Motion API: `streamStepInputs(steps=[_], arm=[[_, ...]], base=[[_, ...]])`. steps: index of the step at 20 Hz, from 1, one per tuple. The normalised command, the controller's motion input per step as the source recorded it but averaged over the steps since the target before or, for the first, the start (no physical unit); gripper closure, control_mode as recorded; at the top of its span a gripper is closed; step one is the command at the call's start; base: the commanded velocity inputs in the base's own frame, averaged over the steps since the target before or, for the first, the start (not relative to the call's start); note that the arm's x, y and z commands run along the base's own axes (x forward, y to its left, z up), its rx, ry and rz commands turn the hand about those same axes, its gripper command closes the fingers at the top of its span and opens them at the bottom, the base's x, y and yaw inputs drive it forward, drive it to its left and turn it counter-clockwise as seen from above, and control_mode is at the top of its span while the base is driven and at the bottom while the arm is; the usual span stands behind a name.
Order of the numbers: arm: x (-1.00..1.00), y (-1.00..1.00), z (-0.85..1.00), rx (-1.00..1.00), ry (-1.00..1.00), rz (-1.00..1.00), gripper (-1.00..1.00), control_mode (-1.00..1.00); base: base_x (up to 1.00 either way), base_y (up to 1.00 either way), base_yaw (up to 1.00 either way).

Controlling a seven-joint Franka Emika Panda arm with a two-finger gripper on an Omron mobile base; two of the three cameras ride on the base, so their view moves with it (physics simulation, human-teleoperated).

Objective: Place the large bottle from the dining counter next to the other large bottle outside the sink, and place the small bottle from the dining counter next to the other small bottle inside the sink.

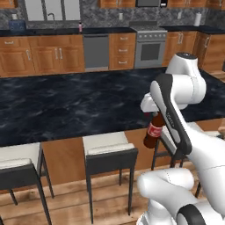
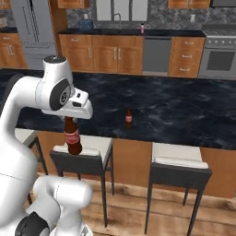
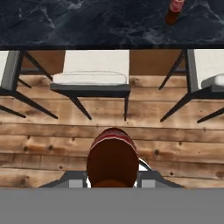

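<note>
Hanging by its neck, the large bottle [image 2: 73, 136] is clamped in the fingers [image 2: 69, 120]; carriage to the far sink worktop is next.

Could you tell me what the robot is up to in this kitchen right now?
The gripper is shut on the large bottle, holding it by the neck in the air above the stools, off the dining counter. The small bottle stands on that counter. The pale pink bottle waits on the far worktop by the sink's tap.
</note>
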Motion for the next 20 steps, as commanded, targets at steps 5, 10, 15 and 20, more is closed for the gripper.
streamStepInputs(steps=[5, 10, 15, 20], arm=[[0.0, 0.0, 0.0, 0.0, 0.0, 0.0, 1.0, 1.0], [0.0, 0.0, 0.0, 0.0, 0.0, 0.0, 1.0, 1.0], [0.0, 0.0, 0.0, 0.0, 0.0, 0.0, 1.0, 1.0], [0.0, 0.0, 0.0, 0.0, 0.0, 0.0, 1.0, 1.0]], base=[[-0.45, -0.53, -0.03], [-0.28, -0.93, 0.0], [-0.16, -1.0, 0.02], [-0.01, -1.0, 0.04]])
